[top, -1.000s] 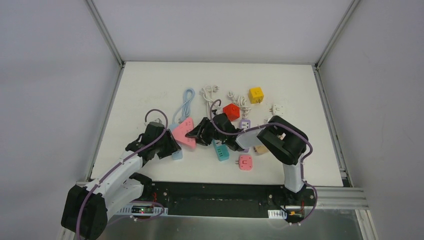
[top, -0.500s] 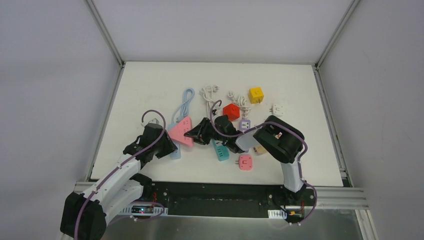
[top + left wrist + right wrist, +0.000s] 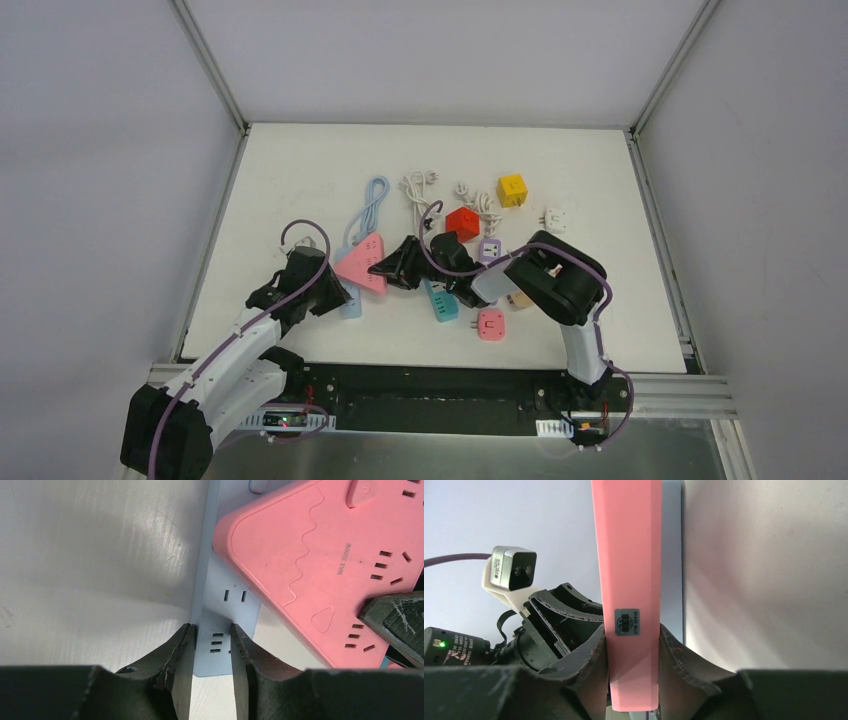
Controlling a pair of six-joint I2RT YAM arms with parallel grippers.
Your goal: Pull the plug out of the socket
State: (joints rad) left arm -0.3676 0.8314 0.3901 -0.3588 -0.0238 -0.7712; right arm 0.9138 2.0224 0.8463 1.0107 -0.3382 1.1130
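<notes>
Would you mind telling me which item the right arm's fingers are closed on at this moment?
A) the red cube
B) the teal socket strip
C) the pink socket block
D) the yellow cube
C: in the right wrist view the right gripper has its fingers pressed against both faces of the pink socket block, while the left gripper is at the pale blue strip.

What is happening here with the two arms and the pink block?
The right pincer is clamped across the thickness of the pink socket block. The left pincer sits at the near end of the pale blue power strip, which the pink block partly covers. Whether the left one really pinches the strip is unclear.
</notes>
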